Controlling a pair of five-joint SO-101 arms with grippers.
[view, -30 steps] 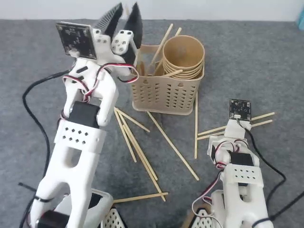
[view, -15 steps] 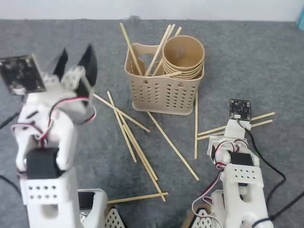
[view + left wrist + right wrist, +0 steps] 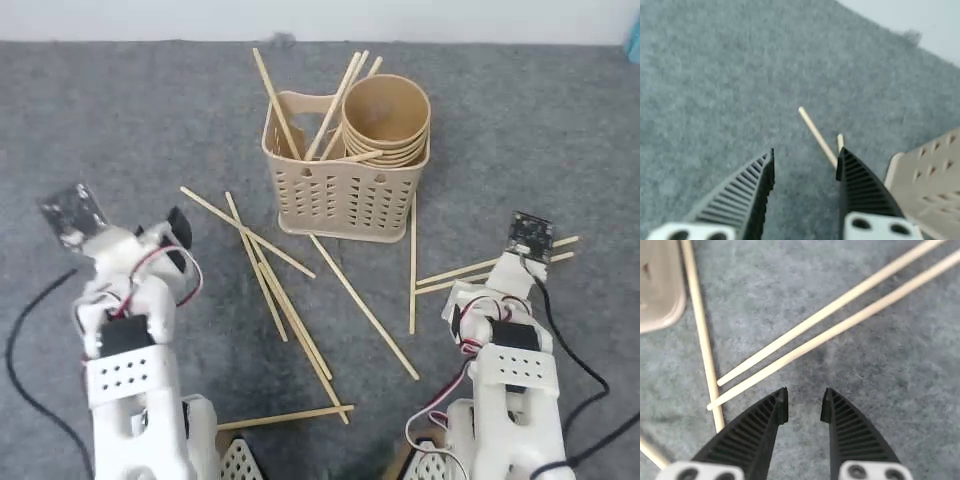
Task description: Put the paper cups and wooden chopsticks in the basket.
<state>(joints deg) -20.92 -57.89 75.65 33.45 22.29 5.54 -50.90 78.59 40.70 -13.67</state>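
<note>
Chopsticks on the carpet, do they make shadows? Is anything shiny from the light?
High view: soft, even light; the loose chopsticks cast only thin, faint shadows on the carpet, the basket a darker edge at its foot; no glare. Right wrist view: faint shadow beside the chopstick pair; the right hand is matte black, no shine. Left wrist view: no bright spots on the left hand.

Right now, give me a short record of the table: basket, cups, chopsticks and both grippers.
Basket: beige perforated plastic basket, upright on grey carpet
Cups: stack of brown paper cups, inside the basket
Stowed sticks: several wooden chopsticks leaning in the basket
Loose sticks: loose wooden chopsticks scattered on the carpet
Left arm: left gripper open, empty, above carpet
Right arm: right gripper open, empty, just short of a pair of chopsticks
</note>
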